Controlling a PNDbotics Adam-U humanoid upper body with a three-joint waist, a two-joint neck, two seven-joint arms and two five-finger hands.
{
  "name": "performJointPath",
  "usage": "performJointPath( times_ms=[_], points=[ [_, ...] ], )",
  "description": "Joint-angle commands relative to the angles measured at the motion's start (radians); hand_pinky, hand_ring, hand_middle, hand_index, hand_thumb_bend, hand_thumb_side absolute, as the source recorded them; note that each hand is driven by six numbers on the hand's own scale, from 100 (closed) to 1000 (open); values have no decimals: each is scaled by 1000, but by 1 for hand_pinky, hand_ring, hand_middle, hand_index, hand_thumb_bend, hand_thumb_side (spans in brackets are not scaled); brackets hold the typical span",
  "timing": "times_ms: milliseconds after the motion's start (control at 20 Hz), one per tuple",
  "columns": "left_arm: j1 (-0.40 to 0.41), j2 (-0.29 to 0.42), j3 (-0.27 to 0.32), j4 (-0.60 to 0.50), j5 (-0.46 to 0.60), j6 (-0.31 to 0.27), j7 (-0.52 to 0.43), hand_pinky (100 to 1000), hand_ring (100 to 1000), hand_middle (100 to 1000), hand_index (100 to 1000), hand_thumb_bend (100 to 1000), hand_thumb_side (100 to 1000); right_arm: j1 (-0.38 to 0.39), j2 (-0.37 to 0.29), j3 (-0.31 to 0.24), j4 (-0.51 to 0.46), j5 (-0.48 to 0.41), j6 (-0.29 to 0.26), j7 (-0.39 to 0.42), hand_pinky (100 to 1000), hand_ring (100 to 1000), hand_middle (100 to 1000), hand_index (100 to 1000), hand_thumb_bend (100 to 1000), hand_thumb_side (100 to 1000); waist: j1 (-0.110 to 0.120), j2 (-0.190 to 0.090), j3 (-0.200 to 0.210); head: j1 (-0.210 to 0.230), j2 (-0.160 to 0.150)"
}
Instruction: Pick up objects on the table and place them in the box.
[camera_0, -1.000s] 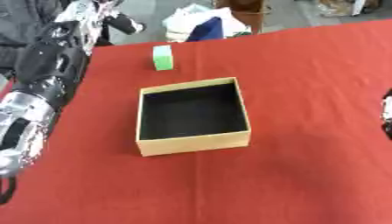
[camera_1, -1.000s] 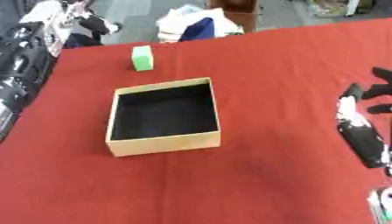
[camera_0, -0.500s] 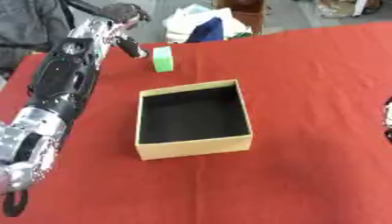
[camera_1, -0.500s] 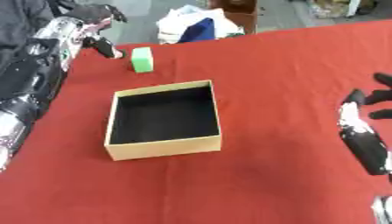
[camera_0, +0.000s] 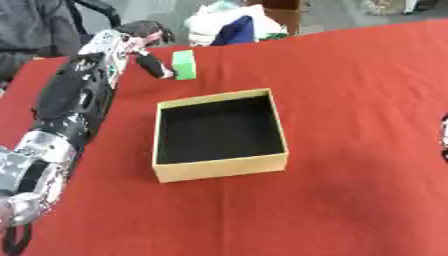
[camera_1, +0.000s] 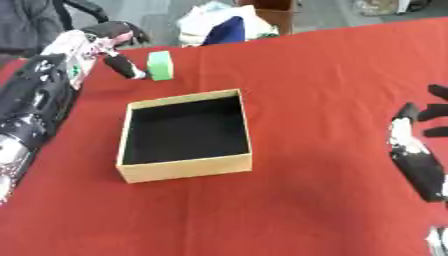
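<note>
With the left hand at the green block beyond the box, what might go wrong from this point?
1. The left hand has only a finger against the near-left side of the green block, which stands upright; a nudge may tip it or push it away before it is grasped.
2. The block stands near the far table edge, so a push could send it off.
3. The open box lies between block and robot; a low carry may clip its far wall.

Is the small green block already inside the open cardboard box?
No, the small green block stands on the red tablecloth beyond the open cardboard box, whose dark inside is empty.
</note>
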Motion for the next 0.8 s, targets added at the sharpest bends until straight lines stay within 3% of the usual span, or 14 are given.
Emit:
performJointPath(
  times_ms=[50, 500, 800],
  points=[
    [-12, 22, 4, -17, 27, 29, 21, 784, 776, 777, 874, 361, 317, -13, 0, -6, -24, -6, -6, -4, 547, 755, 510, 834, 100, 559, 0, -11, -3, 8, -12],
    [-10, 31, 4, -30, 89, 54, 107, 782, 778, 779, 872, 327, 333, -17, 1, -9, -33, -17, -11, -12, 545, 755, 508, 834, 100, 565, 10, 22, -7, 44, -87],
    [-13, 42, 10, -42, 126, 64, 153, 781, 775, 776, 865, 308, 328, -22, 1, -11, -38, -30, -12, -18, 543, 755, 506, 834, 100, 566, 12, 52, -12, 54, -109]
  ],
)
